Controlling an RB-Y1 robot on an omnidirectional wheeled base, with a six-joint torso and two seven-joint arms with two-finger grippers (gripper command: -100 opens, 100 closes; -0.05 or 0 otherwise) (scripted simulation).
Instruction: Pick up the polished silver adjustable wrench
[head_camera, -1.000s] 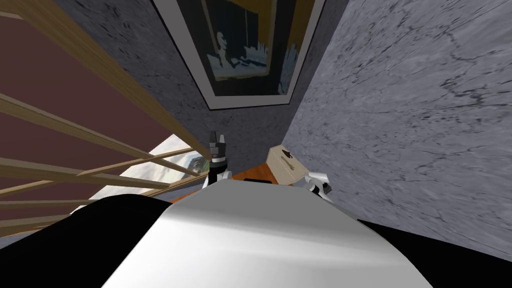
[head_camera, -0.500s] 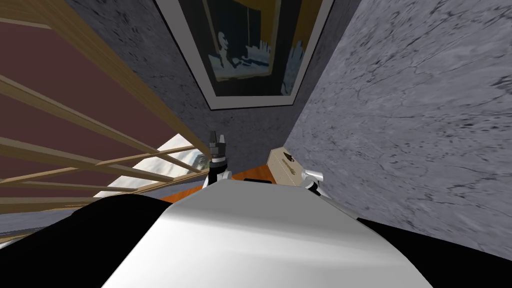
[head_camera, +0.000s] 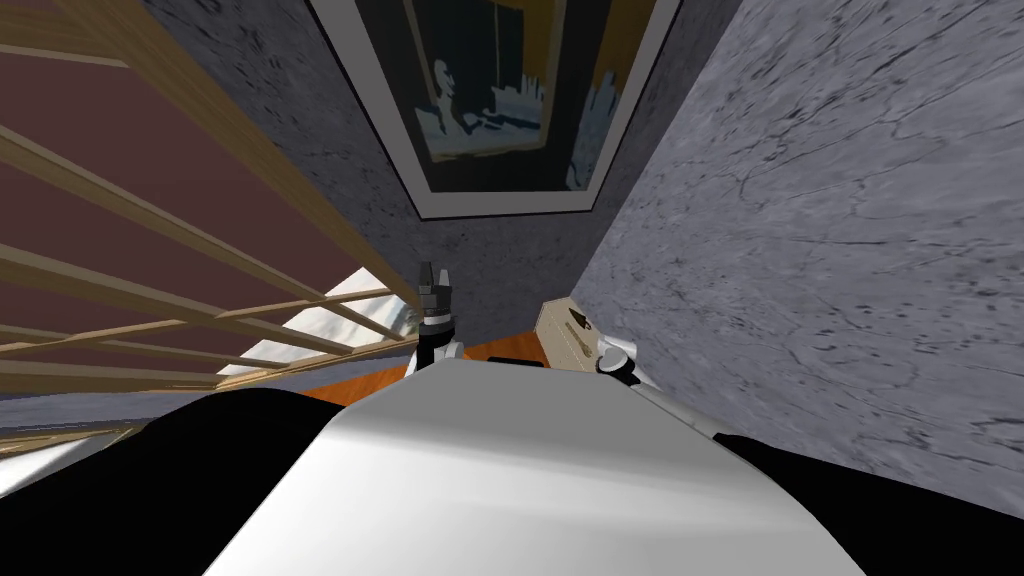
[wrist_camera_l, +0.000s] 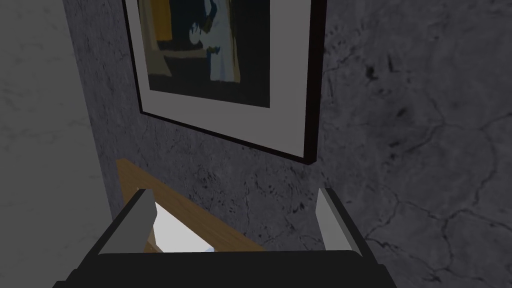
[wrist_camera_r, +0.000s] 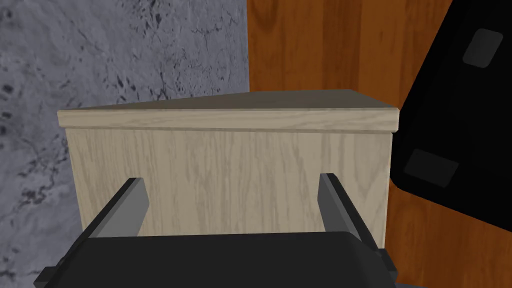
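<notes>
A small pale wooden cabinet (head_camera: 560, 330) stands by the grey wall, to the right of my chest. On its top lie a small dark pointed thing (head_camera: 577, 318) and a thin long thing beside it; I cannot tell which one is the wrench. My right forearm (head_camera: 614, 357) hangs at the cabinet's near right corner. In the right wrist view my right gripper (wrist_camera_r: 232, 182) is open, facing the cabinet's side (wrist_camera_r: 230, 165) below its top edge, with nothing between the fingers. My left gripper (head_camera: 433, 275) is raised in front of the wall, open and empty (wrist_camera_l: 234, 194).
The floor (wrist_camera_r: 320, 45) is orange-brown wood. A black part of my own body is next to the cabinet. Grey marbled walls (head_camera: 820, 220) close in on the right and ahead, with a framed picture (head_camera: 500, 100). A wooden-barred window (head_camera: 200, 280) is on the left.
My right arm has moved left and now covers the cabinet's near right corner. The head view has swung slightly. The left arm has not moved.
</notes>
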